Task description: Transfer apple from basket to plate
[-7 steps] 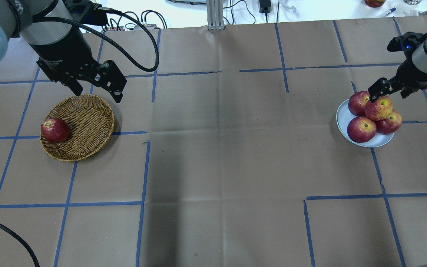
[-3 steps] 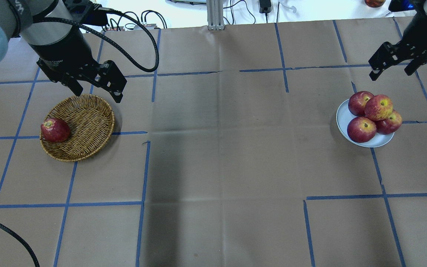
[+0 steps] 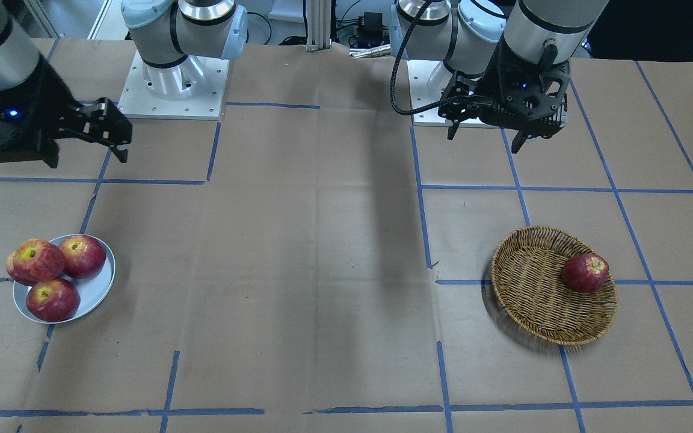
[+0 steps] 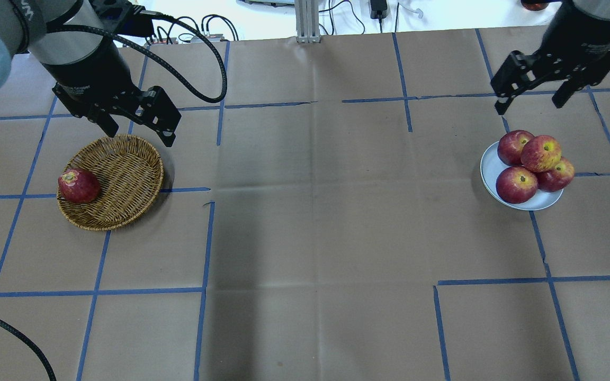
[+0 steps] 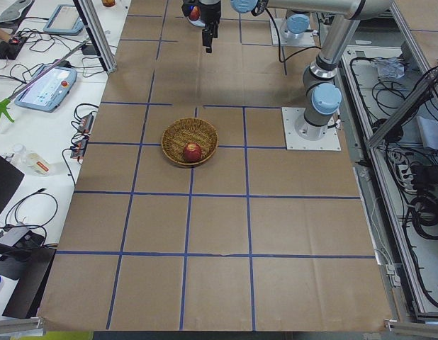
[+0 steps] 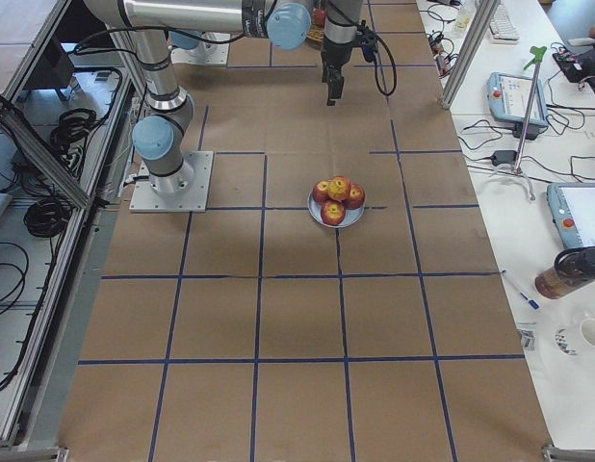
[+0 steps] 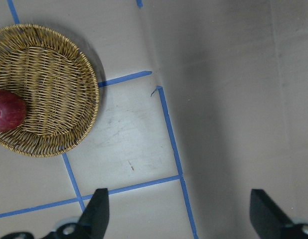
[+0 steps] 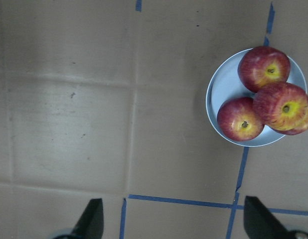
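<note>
Since a second ago the right pincer (image 4: 528, 105) has been pulled up and away from the apple pile. Back then one of its fingers was down against the streaky apple (image 4: 540, 152). Nothing else looks to have been shifted.

Going outward from the robot's side, the brown-papered bench (image 4: 310, 227) with its blue tape lines (image 4: 146, 290) is seen first. Next come the wicker basket (image 4: 125, 174) on the robot's left and the pale grey-blue plate (image 4: 490, 170) on its right, set well apart. The streaky apple is found on the plate, perched on top of three darker red apples (image 4: 517, 184) with its yellow stem patch turned up. One dark red apple (image 4: 78, 186) is sat in the basket, tucked against the rim on the outer side.

Farther out, the left pincer (image 4: 140, 135) is held above the basket's far rim, fingers spread wide, nothing gripped. The right pincer is hung beyond the plate, clear of the fruit, also spread wide and empty.
</note>
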Available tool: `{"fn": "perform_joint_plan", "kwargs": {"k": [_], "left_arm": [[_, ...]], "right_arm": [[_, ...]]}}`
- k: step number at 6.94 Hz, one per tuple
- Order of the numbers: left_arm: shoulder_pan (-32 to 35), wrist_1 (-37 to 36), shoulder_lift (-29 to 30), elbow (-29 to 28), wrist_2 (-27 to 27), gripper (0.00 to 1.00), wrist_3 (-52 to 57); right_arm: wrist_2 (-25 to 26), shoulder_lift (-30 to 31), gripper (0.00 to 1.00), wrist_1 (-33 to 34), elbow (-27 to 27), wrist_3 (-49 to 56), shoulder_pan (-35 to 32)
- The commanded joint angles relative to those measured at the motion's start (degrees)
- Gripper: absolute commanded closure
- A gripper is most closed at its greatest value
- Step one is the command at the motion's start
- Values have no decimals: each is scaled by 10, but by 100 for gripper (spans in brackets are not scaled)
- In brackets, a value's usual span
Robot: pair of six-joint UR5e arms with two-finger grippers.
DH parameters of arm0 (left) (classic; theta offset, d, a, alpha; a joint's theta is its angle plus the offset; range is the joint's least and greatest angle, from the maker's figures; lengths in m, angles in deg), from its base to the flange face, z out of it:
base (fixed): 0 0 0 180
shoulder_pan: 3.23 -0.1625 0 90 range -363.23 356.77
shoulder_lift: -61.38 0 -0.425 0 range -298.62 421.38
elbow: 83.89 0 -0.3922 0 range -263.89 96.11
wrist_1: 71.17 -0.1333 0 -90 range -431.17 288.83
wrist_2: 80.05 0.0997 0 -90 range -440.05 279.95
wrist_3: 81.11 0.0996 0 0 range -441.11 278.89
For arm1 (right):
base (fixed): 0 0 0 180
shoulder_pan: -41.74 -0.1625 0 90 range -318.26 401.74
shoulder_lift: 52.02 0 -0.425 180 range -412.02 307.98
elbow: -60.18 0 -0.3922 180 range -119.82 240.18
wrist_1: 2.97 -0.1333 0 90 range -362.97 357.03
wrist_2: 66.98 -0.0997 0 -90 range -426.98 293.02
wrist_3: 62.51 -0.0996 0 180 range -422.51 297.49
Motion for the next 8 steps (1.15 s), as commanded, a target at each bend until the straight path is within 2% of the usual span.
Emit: {"fn": "perform_joint_plan", "kwargs": {"k": [1,4,8], "left_arm": [[0,0,0,-1,-1,1,0],[0,0,0,0,-1,1,0],[0,0,1,0,-1,1,-1]], "right_arm": [[1,7,0,-2,15,-72,-66],[0,34,0,9,51,-75,-65],[1,34,0,32,51,-73,-65]]}}
